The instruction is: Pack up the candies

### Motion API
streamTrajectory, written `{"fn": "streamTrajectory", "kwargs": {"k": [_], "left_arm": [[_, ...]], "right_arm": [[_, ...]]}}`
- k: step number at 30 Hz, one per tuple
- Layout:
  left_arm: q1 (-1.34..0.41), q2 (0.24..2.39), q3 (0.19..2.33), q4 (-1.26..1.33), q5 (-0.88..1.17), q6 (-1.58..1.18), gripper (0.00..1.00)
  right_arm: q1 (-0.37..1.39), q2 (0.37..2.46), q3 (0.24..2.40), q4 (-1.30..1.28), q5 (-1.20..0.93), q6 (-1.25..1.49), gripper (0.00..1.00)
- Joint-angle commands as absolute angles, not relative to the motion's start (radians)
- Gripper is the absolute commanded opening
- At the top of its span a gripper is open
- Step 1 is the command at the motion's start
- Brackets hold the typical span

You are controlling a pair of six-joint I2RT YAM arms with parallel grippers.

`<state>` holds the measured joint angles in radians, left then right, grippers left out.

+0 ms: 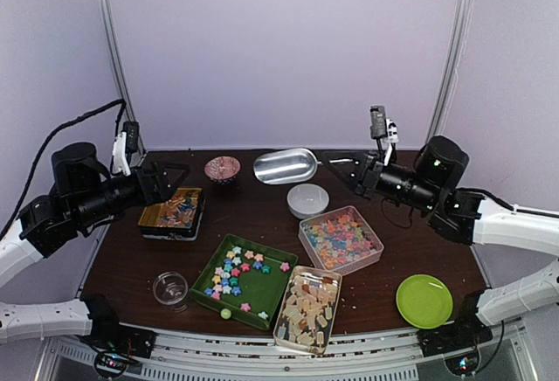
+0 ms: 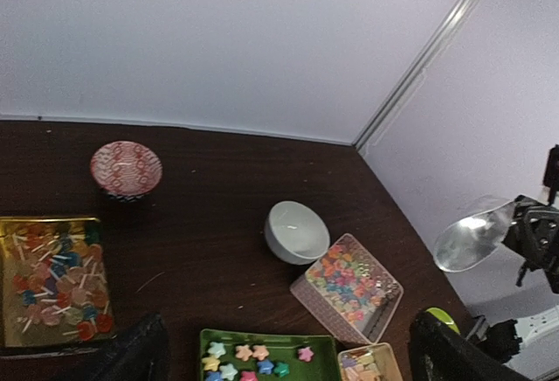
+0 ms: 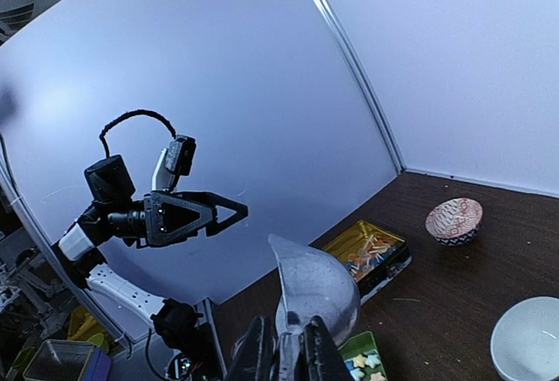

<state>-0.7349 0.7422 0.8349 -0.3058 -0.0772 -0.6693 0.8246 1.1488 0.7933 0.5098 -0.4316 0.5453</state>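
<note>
Pastel star candies lie in a green tray (image 1: 262, 292), which also shows in the left wrist view (image 2: 332, 359). More multicoloured star candies fill a clear square box (image 1: 341, 239), also seen in the left wrist view (image 2: 349, 287). Beige chunky candies fill a clear box (image 1: 307, 308) at the front. My right gripper (image 1: 339, 163) is shut on the handle of a metal scoop (image 1: 286, 166) and holds it in the air over the back of the table. The right wrist view shows the scoop (image 3: 313, 280) rising from between the fingers (image 3: 260, 355). My left gripper (image 1: 173, 176) is open and empty, raised over the left side.
A gold tin of lollipops (image 1: 172, 211) sits at the left. A red patterned bowl (image 1: 222, 169) stands at the back, a white bowl (image 1: 307, 199) behind the star box. A small glass (image 1: 170, 288) is front left and a green plate (image 1: 424, 301) front right.
</note>
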Motion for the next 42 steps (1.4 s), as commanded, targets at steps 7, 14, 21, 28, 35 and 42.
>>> {"fn": "streamTrajectory", "kwargs": {"k": [7, 14, 21, 28, 35, 42], "left_arm": [[-0.735, 0.893, 0.818, -0.666, -0.233, -0.636, 0.92], [-0.737, 1.133, 0.845, -0.654, -0.060, -0.627, 0.78], [-0.736, 1.327, 0.860, -0.539, -0.002, -0.639, 0.48], [-0.738, 1.506, 0.953, -0.519, 0.028, -0.581, 0.36], [-0.738, 1.622, 1.018, -0.530, 0.013, -0.541, 0.22], [-0.738, 1.695, 1.092, -0.556, 0.004, -0.490, 0.03]], "right_arm": [[0.831, 1.032, 0.692, 0.245, -0.153, 0.462, 0.00], [0.843, 1.042, 0.660, 0.285, -0.214, 0.494, 0.00], [0.848, 1.032, 0.617, 0.322, -0.214, 0.514, 0.00], [0.848, 1.011, 0.626, 0.294, -0.209, 0.494, 0.00], [0.848, 0.980, 0.624, 0.263, -0.182, 0.472, 0.00], [0.845, 0.951, 0.628, 0.225, -0.158, 0.445, 0.00]]}}
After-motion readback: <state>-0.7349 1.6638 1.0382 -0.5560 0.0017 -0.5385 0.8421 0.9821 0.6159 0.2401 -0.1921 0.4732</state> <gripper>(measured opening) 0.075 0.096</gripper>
